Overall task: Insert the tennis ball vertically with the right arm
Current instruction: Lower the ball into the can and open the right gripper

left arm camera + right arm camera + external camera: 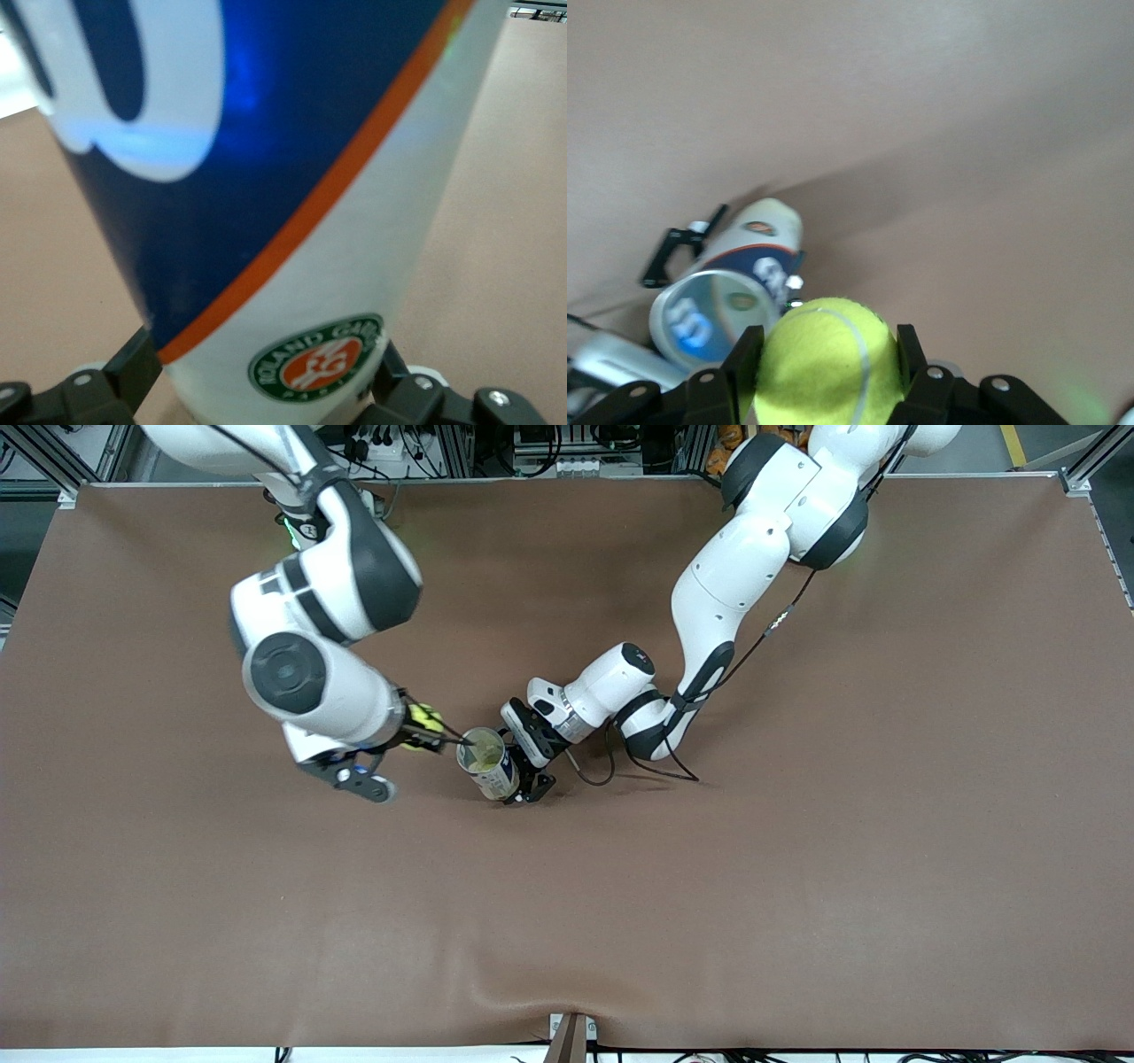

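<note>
A white and blue tennis ball can (486, 761) stands upright on the brown table, its open mouth up. My left gripper (523, 766) is open around it low down; the can fills the left wrist view (292, 204). My right gripper (423, 729) is shut on a yellow-green tennis ball (423, 724) and holds it in the air just beside the can's mouth, toward the right arm's end. In the right wrist view the ball (824, 363) sits between the fingers (741, 359), with the can (735, 283) a short way off.
The brown table cover (797, 868) stretches wide all round the can. A black cable (620, 766) from the left arm lies on the table beside the left wrist. A bracket (571, 1036) sits at the table's near edge.
</note>
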